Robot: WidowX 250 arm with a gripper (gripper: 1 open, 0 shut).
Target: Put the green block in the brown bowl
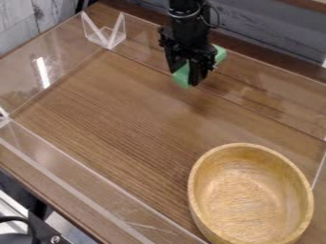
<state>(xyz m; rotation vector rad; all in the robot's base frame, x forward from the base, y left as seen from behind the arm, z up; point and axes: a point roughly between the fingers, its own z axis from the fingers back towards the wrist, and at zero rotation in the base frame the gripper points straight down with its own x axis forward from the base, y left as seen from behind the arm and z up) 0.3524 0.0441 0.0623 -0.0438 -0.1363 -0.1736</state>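
Observation:
The green block (216,59) is held above the wooden table near the far edge, and only its ends show beside the black fingers. My gripper (190,80) points straight down over it, shut on the green block with a finger on either side. The brown bowl (251,193) sits at the near right corner, light tan with grain rings and a thick rim, and nothing is inside it. Bowl and gripper are well apart, the bowl lying toward the camera and to the right.
Clear plastic walls (51,52) ring the table on all sides. A small clear plastic stand (105,31) sits at the far left corner. Bare wood (114,114) stretches between gripper and bowl.

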